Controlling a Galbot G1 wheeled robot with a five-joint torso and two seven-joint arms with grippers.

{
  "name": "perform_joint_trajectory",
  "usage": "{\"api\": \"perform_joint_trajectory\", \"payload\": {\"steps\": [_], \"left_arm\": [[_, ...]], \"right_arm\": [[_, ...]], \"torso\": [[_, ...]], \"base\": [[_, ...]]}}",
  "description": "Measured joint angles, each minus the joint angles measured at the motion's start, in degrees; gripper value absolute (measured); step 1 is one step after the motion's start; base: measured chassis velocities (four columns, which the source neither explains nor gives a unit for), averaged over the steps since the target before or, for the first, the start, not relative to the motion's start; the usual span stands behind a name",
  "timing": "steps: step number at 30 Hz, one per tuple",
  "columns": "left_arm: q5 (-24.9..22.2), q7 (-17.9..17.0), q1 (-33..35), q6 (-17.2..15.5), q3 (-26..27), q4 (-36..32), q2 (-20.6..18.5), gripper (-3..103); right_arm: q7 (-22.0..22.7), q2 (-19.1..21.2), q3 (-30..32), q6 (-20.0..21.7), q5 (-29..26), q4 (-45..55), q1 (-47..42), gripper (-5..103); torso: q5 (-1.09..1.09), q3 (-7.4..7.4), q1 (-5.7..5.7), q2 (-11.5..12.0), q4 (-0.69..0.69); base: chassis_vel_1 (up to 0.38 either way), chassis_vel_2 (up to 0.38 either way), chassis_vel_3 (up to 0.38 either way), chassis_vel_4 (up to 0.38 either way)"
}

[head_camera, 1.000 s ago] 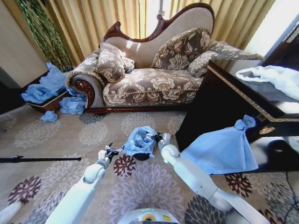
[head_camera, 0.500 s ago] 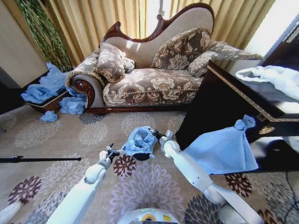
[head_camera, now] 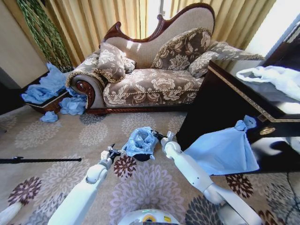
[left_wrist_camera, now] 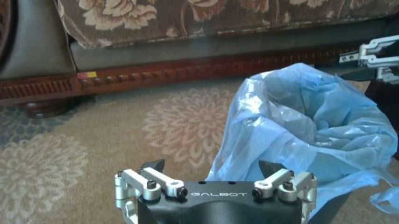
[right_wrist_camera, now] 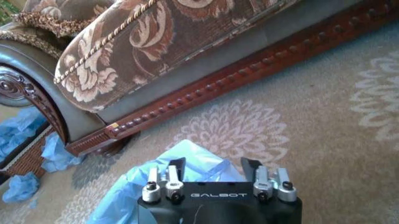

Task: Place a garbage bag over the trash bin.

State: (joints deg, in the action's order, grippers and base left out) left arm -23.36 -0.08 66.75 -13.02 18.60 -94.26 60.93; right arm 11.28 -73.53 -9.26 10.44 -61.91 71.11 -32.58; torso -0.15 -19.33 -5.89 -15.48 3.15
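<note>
Left gripper (head_camera: 114,150) sits low over the patterned carpet (head_camera: 70,154), just beside the left edge of the garbage bag (head_camera: 139,140); in the left wrist view the left gripper (left_wrist_camera: 212,167) has its jaws apart, with nothing between them, the bag's near wall just beside the right-hand jaw.

Garbage bag (left_wrist_camera: 311,126) is draped over the trash bin (head_camera: 142,157); its mouth stands open and crumpled, the plastic hanging down the outside; the bin's black side shows beneath the bag's lower edge; bin and bag stand on the carpet in front of the sofa (head_camera: 150,70).

Right gripper (head_camera: 158,136) sits at the bag's right rim; in the right wrist view the right gripper (right_wrist_camera: 215,164) has its jaws apart, directly over a blue fold of the bag (right_wrist_camera: 156,186); contact cannot be told.

Dark cabinet (head_camera: 225,108) stands to the right, well apart from the bin.
</note>
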Motion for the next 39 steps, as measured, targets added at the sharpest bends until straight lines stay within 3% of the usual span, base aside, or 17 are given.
{"api": "perform_joint_trajectory", "payload": {"steps": [8, 12, 17, 18, 21, 26, 30, 32, 37, 39], "left_arm": [[0.0, 0.0, -0.9, 0.0, -0.4, 0.3, 0.3, 100], [-0.2, -0.1, -1.3, -0.2, -0.5, 0.1, 0.3, 100], [-0.2, -0.3, -1.7, -0.3, -0.9, 0.1, 0.5, 100], [-0.2, -0.3, -1.7, -0.3, -0.9, 0.1, 0.5, 100], [-0.2, -0.3, -1.7, -0.3, -1.0, 0.0, 0.8, 100], [-0.1, -0.3, -2.0, -0.4, -1.1, 0.1, 0.9, 100], [-0.1, -0.5, -2.2, -0.4, -1.2, 0.2, 1.2, 100], [-0.1, -0.5, -2.3, -0.4, -1.2, 0.2, 1.3, 100], [-0.1, -1.0, -2.1, -0.4, -1.2, 0.0, 1.4, 100], [-0.1, -1.0, -2.1, -0.4, -1.2, -0.1, 1.4, 100]], "right_arm": [[-0.3, 0.1, 0.2, 0.0, 0.4, -0.7, -0.2, 88], [-0.5, -0.4, 0.2, 0.0, 0.1, -1.3, -0.2, 91], [-1.0, -0.8, 0.2, -0.1, -0.3, -1.6, -0.2, 71], [-1.0, -0.8, 0.2, -0.1, -0.3, -1.6, -0.2, 71], [-1.0, -0.8, 0.2, -0.3, -0.3, -1.6, -0.2, 54], [-1.1, -0.8, 0.2, -0.4, -0.3, -1.6, -0.3, 44], [-1.0, -1.0, 0.0, -0.5, -0.2, -1.6, -0.2, 22], [-1.0, -1.0, -0.1, -0.7, -0.1, -1.6, -0.2, 22], [-0.7, -1.0, -0.3, -1.2, 0.2, -1.7, -0.1, 2], [-0.6, -0.9, -0.3, -1.3, 0.3, -1.7, -0.1, 1]], "torso": [[0.00, 0.00, 0.00, 0.0, 0.00], [0.00, 0.00, 0.00, 0.0, 0.00], [0.00, 0.00, 0.00, 0.0, 0.00], [0.00, 0.00, 0.00, 0.0, 0.00], [0.00, 0.00, 0.00, 0.0, 0.00], [0.00, 0.00, 0.00, 0.0, 0.00], [0.00, 0.00, 0.00, 0.0, 0.00], [0.00, 0.00, 0.00, 0.0, 0.00], [0.00, 0.00, 0.00, 0.0, 0.00], [0.00, 0.00, 0.00, 0.0, 0.00]], "base": [[0.000, 0.000, 0.000, 0.000], [0.000, 0.000, 0.000, 0.000], [0.000, 0.000, 0.000, 0.000], [0.000, 0.000, 0.000, 0.000], [0.000, 0.000, 0.000, 0.000], [0.000, 0.000, 0.000, 0.000], [0.000, 0.000, 0.000, 0.000], [0.000, 0.000, 0.000, 0.000], [0.000, 0.000, 0.000, 0.000], [0.000, 0.000, 0.000, 0.000]]}}
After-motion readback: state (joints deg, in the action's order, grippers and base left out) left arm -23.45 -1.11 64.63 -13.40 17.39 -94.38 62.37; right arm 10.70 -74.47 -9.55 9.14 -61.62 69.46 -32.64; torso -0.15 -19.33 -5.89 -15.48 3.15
